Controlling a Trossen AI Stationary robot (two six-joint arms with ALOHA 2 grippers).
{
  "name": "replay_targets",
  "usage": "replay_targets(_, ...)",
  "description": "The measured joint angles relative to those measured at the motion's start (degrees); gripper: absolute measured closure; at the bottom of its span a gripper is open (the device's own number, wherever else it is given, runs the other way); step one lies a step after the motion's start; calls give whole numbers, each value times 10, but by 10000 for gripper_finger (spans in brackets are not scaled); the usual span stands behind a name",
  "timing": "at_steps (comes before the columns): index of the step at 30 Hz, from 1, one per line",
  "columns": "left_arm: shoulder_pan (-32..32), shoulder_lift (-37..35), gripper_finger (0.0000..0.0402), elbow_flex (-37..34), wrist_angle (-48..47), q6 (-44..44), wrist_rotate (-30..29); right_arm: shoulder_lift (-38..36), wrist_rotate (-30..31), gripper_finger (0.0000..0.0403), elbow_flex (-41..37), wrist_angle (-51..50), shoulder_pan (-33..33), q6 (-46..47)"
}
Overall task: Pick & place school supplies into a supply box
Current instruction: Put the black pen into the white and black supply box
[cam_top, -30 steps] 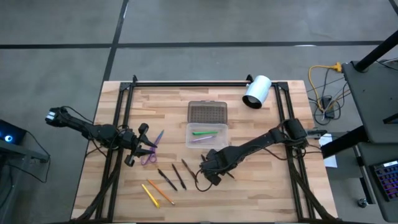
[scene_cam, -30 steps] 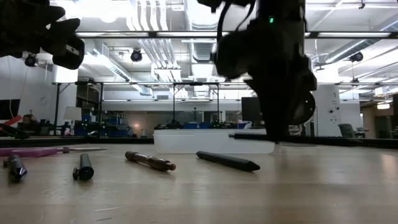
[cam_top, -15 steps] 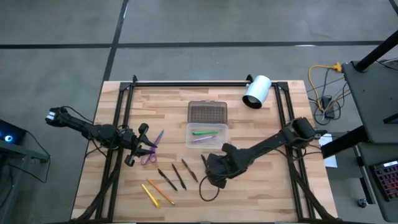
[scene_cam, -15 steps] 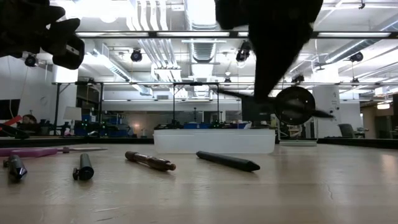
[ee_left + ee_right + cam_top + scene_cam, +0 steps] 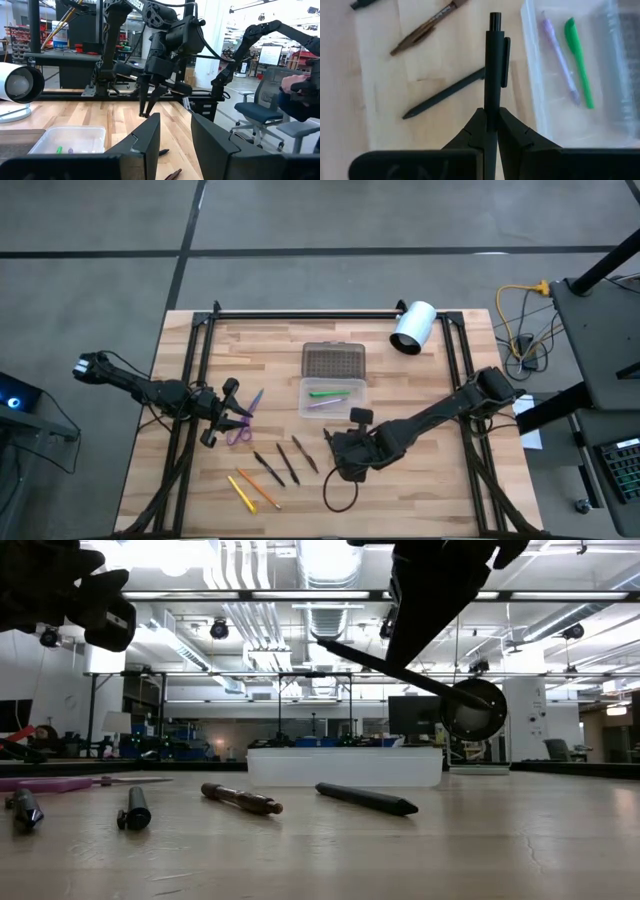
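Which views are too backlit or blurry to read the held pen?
Low view: ceiling lights leave the right gripper and black pen as dark silhouettes. Right wrist view: pen sharp, supply box contents soft. High view: evenly lit.

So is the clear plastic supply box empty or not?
Not empty: the clear plastic supply box already holds a green pen and a purple pen.

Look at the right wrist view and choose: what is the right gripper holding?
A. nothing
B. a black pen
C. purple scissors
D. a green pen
B: the right gripper is shut on a black pen held above the table, while the green pen already lies in the supply box.
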Motion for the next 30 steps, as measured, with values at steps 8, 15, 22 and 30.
replay_targets(8,0,0,306,0,0,0,0,1,24,390,0,0,-24,-95)
replay_targets(15,0,0,306,0,0,0,0,1,55,390,0,23,-61,-170)
replay_targets(22,0,0,306,0,0,0,0,1,64,390,-3,89,-93,-247)
replay_targets(30,0,0,306,0,0,0,0,1,62,390,-35,127,-129,-301)
